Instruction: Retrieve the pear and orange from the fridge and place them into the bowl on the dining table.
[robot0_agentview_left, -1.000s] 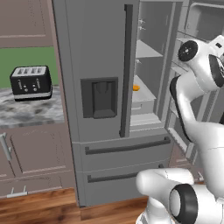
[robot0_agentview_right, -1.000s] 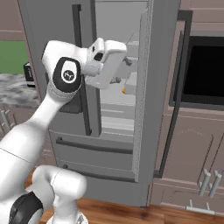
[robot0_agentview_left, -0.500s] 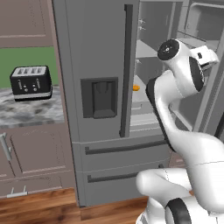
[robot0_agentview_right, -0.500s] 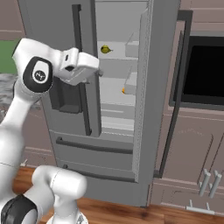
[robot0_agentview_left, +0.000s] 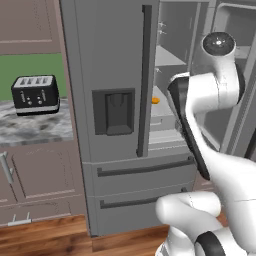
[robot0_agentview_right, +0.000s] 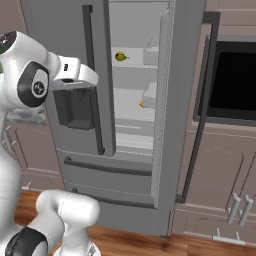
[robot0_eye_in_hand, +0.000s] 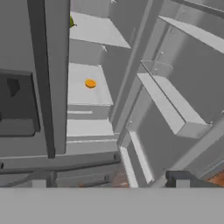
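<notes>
Smooth grey fridge (robot0_agentview_right: 75, 30) stands open; round orange (robot0_eye_in_hand: 90, 83) on flat shelf; jaws spread wide, empty.

Grey fridge (robot0_agentview_right: 60, 15), yellow-green pear (robot0_agentview_right: 120, 56), bright orange (robot0_eye_in_hand: 90, 83), black toaster (robot0_agentview_left: 35, 94).

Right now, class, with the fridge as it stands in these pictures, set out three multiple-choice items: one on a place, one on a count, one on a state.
1. Where is the pear relative to the orange?
A. On a higher shelf
B. On a lower shelf
C. On the same shelf

2. How many slots run along the top of the toaster?
A. Two
B. Four
C. Six

3. How does the fridge stand?
A. Both doors shut
B. Right door open
C. A bottom drawer pulled out

Answers: 1 A, the right base view shows the pear on the shelf above the orange's. 2 B, four slots show on its top. 3 B, the right door is swung wide and shelves show; both drawers sit flush.
</notes>
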